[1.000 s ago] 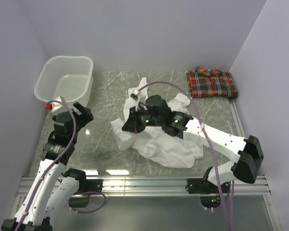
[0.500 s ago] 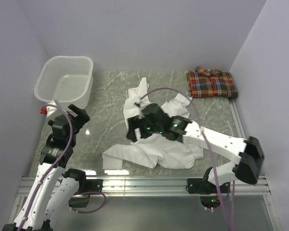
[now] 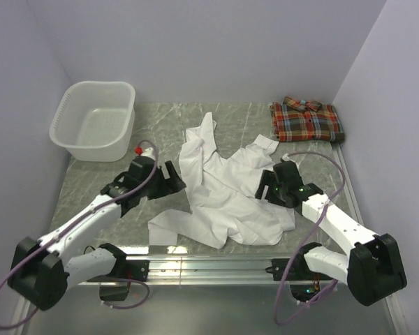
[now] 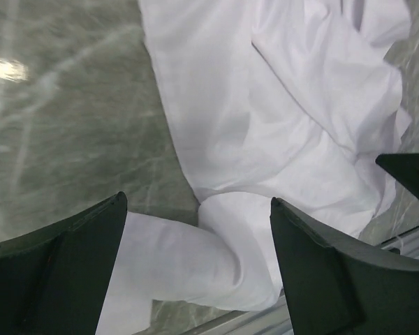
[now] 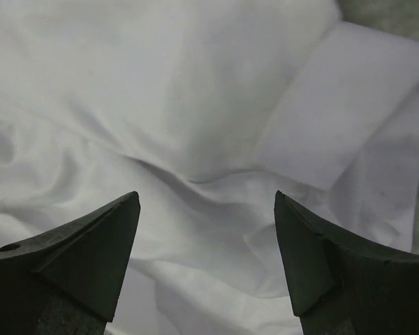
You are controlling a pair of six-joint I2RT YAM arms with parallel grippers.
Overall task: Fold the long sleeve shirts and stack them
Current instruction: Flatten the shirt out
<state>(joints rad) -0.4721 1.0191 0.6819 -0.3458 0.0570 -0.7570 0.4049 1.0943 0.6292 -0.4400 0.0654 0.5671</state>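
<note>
No text, label, brand, number or sign can be read in any view. No lettering is seen on the white shirt, the plaid shirt, the laundry basket or the table. The wrist views are filled with plain white cloth, on which no tag can be made out.

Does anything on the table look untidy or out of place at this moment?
Yes. The white shirt lies crumpled and unfolded in the middle of the table, one part stretched toward the far wall. The plaid shirt sits neatly folded in the far right corner, and the basket stands upright.
</note>
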